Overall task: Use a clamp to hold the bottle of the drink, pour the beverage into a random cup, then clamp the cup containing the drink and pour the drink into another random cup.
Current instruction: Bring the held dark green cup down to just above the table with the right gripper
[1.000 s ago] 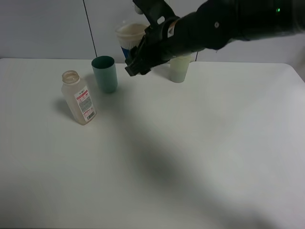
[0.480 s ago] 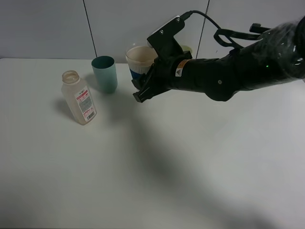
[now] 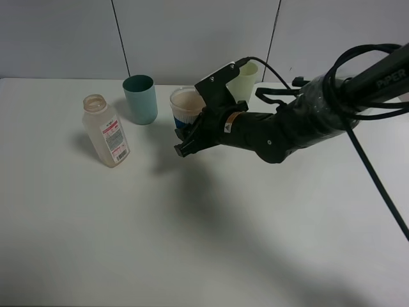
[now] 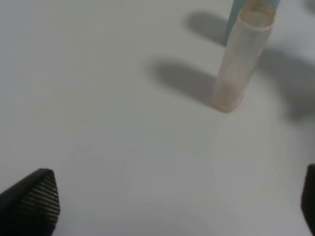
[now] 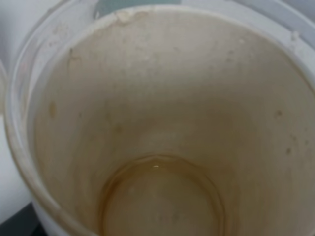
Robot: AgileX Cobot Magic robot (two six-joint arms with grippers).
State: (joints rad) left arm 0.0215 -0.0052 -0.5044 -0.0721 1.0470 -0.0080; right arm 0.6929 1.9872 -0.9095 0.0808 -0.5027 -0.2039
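The clear plastic bottle [image 3: 105, 131] with a red-and-white label stands uncapped at the left; it also shows in the left wrist view [image 4: 241, 59]. A teal cup [image 3: 140, 99] stands behind it. My right gripper [image 3: 188, 133] is shut on a white cup with a blue band [image 3: 185, 102], holding it upright low over the table beside the teal cup. The right wrist view looks into this cup [image 5: 157, 123]; a thin amber pool lies at its bottom. A pale green cup [image 3: 246, 74] stands behind my right arm. My left gripper [image 4: 170, 206] is open and empty, short of the bottle.
The white table [image 3: 211, 236] runs wide in front and to the right. A grey panelled wall [image 3: 192, 32] stands behind the cups. Black cables [image 3: 370, 166] hang from my right arm over the table's right side.
My right arm has come down from high at the back, carrying the white cup lower and a little forward. The pale green cup now shows behind the arm. Bottle and teal cup have not moved.
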